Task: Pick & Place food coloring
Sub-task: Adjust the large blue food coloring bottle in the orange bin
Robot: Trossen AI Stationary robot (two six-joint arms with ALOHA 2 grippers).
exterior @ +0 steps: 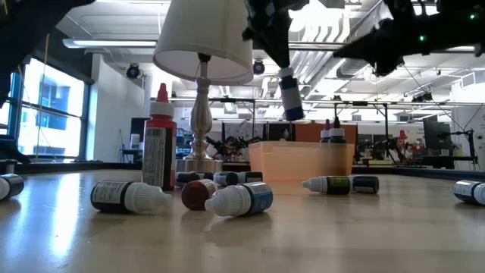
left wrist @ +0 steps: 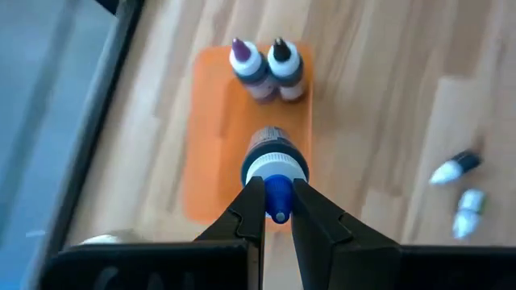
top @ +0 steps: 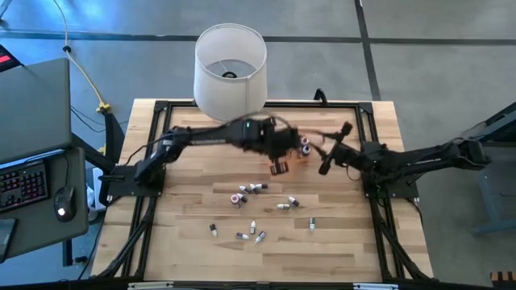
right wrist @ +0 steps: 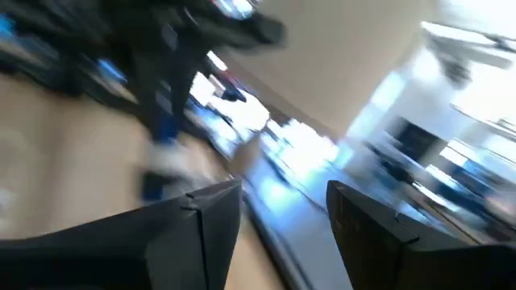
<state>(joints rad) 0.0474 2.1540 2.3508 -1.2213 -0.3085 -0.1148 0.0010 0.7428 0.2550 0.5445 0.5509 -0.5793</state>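
Your left gripper (left wrist: pixel 278 211), at lower centre of its wrist picture, pinches the blue cap of a food coloring bottle (left wrist: pixel 275 165) hanging over the orange tray (left wrist: pixel 211 129), where two bottles (left wrist: pixel 266 66) stand. Right of centre in the overhead picture, your right gripper (top: pixel 335 147) hovers, fingers wide, holding nothing.

Bright, even ceiling light across the room; windows glare at nine o'clock in the low view. Right wrist view is heavily motion-smeared. In the high view, the left arm (top: pixel 242 133) blurs at center.
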